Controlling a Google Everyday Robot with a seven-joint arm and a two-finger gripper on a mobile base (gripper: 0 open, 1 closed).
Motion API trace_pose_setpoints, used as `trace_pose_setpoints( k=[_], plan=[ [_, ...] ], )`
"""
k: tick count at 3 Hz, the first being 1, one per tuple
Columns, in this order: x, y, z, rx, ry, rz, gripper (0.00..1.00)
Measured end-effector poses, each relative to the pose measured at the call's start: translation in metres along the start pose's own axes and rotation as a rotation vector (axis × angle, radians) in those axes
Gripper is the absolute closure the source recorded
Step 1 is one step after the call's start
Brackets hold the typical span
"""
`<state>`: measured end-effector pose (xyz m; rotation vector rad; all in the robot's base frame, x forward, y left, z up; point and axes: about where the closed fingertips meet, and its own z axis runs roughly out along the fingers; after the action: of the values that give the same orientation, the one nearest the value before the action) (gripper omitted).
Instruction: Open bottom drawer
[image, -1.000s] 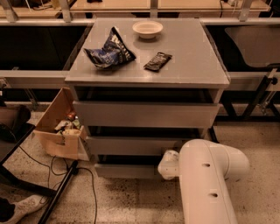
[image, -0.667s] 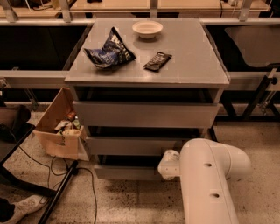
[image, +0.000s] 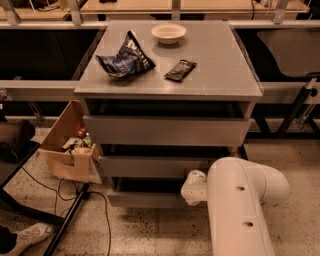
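The grey cabinet has three drawers. The bottom drawer is the lowest and narrowest grey front, near the floor, with a dark gap above it. My white arm comes in from the lower right. Its white end piece sits at the right end of the bottom drawer's front, just below the middle drawer. The gripper itself is that white end piece.
On the cabinet top lie a blue crumpled chip bag, a dark snack bar and a white bowl. An open cardboard box with items stands on the floor at left, next to black cables and a shoe.
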<state>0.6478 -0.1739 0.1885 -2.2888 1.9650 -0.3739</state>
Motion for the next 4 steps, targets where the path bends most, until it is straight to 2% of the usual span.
trace_pose_setpoints(
  k=[1, 4],
  plan=[
    [0.004, 0.007, -0.007, -0.018, 0.001, 0.037, 1.00],
    [0.022, 0.035, -0.020, -0.070, 0.030, 0.090, 1.00]
  ],
)
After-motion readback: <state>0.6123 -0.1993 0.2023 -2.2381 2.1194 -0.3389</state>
